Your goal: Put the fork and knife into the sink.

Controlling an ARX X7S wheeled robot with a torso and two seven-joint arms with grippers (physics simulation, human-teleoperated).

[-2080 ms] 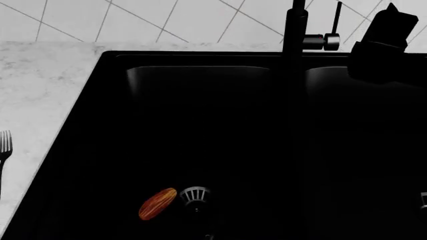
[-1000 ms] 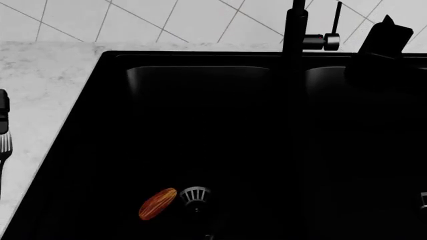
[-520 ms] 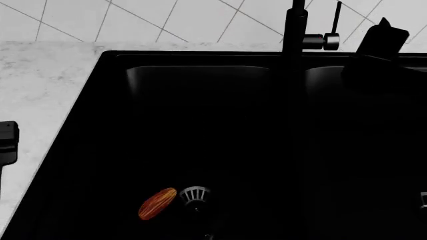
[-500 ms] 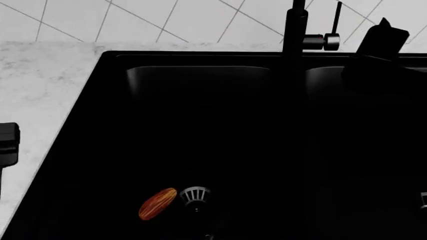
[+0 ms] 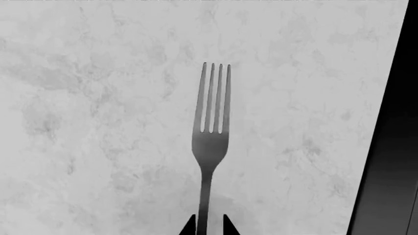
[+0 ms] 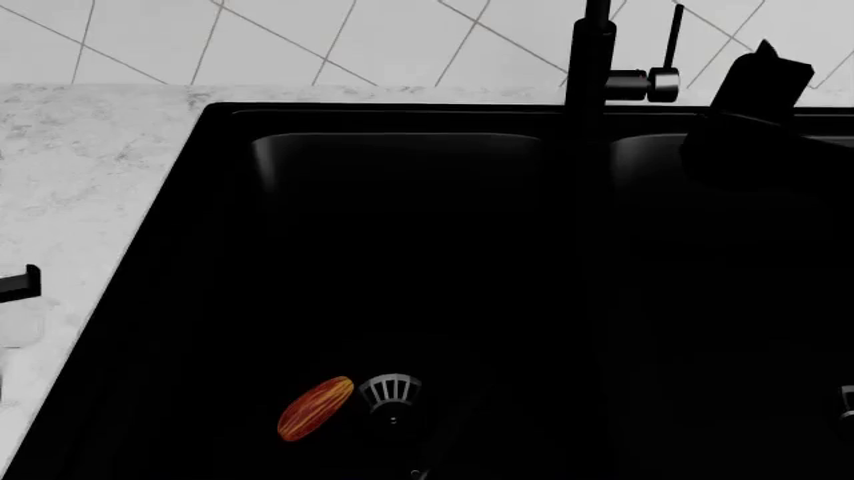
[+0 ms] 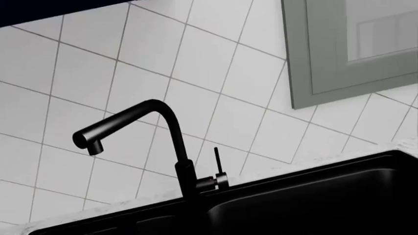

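Observation:
The silver fork (image 5: 210, 142) lies flat on the marble counter (image 5: 98, 122), its tines pointing away from my left gripper (image 5: 207, 226). That gripper is open. Its two black fingertips (image 5: 190, 226) straddle the fork's handle, one against it and the other a little apart. In the head view only a sliver of the left gripper (image 6: 16, 285) shows at the left edge, and the fork is hidden there. The black sink (image 6: 174, 250) fills the head view. My right gripper (image 6: 763, 75) hangs as a dark shape over the right basin. I cannot make out the knife.
A red-brown wood-grained oval (image 6: 316, 407) lies beside the silver drain strainer (image 6: 391, 391) in the left basin. The tall black faucet (image 6: 589, 60) stands between the basins. The sink's rim (image 5: 392, 161) runs close beside the fork. A tiled wall and a grey frame (image 7: 339, 54) stand behind.
The left gripper came in over the fork at the head view's left edge and now covers it, then slid mostly out of view. The right gripper drifted slightly left.

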